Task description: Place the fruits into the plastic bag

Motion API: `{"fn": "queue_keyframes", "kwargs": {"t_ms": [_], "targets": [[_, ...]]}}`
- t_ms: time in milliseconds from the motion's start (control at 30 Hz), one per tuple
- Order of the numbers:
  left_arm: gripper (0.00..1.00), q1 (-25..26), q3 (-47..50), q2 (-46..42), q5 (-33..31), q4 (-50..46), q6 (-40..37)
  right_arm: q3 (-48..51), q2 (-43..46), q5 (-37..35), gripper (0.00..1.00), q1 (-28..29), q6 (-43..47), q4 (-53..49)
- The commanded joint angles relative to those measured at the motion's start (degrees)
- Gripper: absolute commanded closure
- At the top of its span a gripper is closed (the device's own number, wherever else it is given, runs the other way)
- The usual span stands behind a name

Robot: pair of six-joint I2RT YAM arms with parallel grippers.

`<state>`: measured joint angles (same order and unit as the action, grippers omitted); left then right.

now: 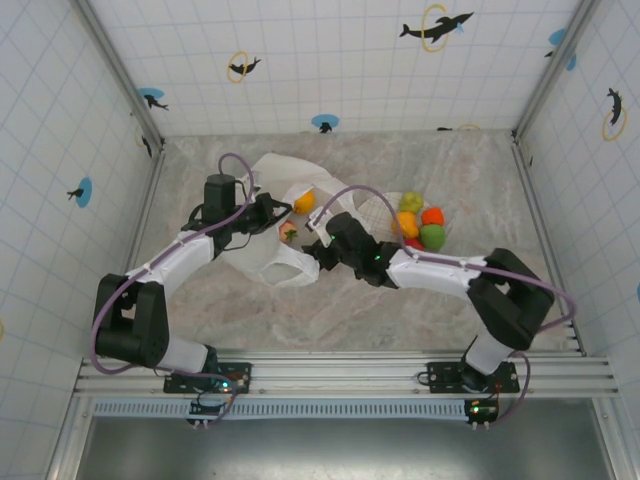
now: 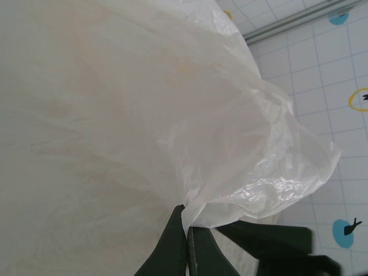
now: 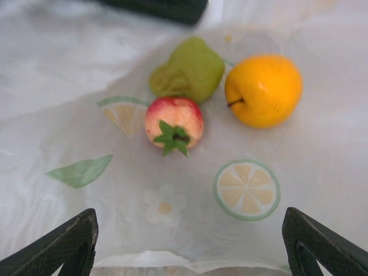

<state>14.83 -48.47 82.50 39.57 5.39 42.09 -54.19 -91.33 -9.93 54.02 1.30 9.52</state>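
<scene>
1. Marbled desk [image 1: 400, 310] enclosed by tiled walls, seen from above.
2. Plastic bag [image 1: 283, 262] at frame centre, its edge pinched by closed left fingers [image 2: 172, 247].
3. Right fingers [image 3: 63, 247] spread wide and empty at lower frame corners; three fruits [image 3: 173, 123] lying on bag plastic above.
4. Other fruits [image 1: 420, 225] clustered right of centre.

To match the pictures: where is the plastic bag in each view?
Top external: plastic bag at centre.
Left wrist: left and middle, above the left claw.
Right wrist: spread under three fruits.
Shared landmark: left claw pinching the bag's edge.
</scene>
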Motion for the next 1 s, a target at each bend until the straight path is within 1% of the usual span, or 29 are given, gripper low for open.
{"fn": "queue_keyframes", "kwargs": {"t_ms": [0, 100, 200, 300, 400, 533, 667, 800, 967], "targets": [[1.00, -0.42, -0.11, -0.59, -0.20, -0.33, -0.19, 2.38, 8.03, 1.94, 0.15, -1.02, 3.19, -4.53], [1.00, -0.43, -0.11, -0.50, -0.24, -0.29, -0.15, 4.40, 14.36, 3.05, 0.14, -3.72, 1.97, -4.69], [1.00, -0.44, -0.14, -0.41, -0.04, -0.29, 0.01, 6.17, 18.84, 3.26, 0.13, -8.14, -1.05, -4.74], [1.00, -0.41, -0.13, -0.58, -0.12, -0.29, -0.07, 6.97, 20.90, 0.99, 0.12, -12.64, -3.11, -8.34], [1.00, -0.46, -0.03, -0.70, -0.37, -0.34, -0.13, 6.19, 20.76, -1.37, 0.11, -15.63, -4.09, -12.69], [1.00, -0.43, -0.08, -0.59, -0.29, -0.50, -0.05, 3.54, 17.61, -3.12, 0.08, -19.95, -5.31, -19.72], [1.00, -0.42, -0.07, -0.50, -0.33, -0.51, 0.01, -0.15, 11.57, -2.46, 0.06, -24.42, -6.05, -25.73], [1.00, -0.42, -0.13, -0.58, -0.37, -0.64, -0.07, -3.49, 5.99, -3.66, 0.05, -26.28, -5.19, -28.62], [1.00, -0.43, -0.16, -0.50, -0.46, -0.81, -0.25, -6.58, 0.17, -6.50, 0.05, -27.30, -3.51, -29.43]]}}
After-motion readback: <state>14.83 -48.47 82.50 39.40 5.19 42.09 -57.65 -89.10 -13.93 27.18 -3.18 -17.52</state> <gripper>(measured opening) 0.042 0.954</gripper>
